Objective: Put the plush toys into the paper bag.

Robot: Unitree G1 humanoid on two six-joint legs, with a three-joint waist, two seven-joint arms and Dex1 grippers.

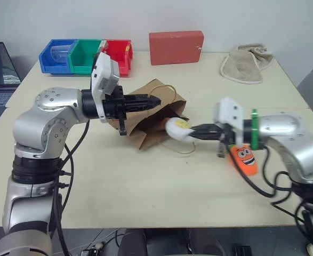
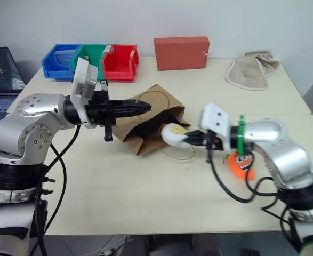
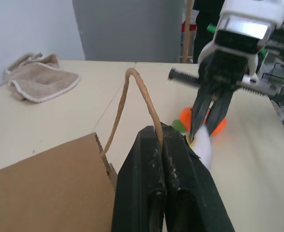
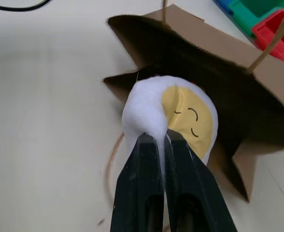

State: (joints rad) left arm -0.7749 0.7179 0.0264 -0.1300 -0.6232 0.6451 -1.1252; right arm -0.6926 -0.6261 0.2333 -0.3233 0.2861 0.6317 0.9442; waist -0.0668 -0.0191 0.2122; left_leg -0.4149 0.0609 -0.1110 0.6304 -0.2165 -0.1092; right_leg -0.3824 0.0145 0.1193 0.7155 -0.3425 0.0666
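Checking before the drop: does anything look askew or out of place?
The paper bag lies tipped on its side, mouth facing the egg toy; the left gripper pinches one handle. The carrot toy lies on the table.

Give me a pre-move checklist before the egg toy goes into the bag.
1. Right gripper shut on egg toy: ok.
2. Left gripper shut on a bag handle, holding it up: ok.
3. Paper bag mouth open toward the egg: ok.
4. Egg at the mouth, not yet inside: ok.
5. Carrot toy on the table, outside the bag: ok.
6. Whether the egg clears the bag's edges: cannot tell.
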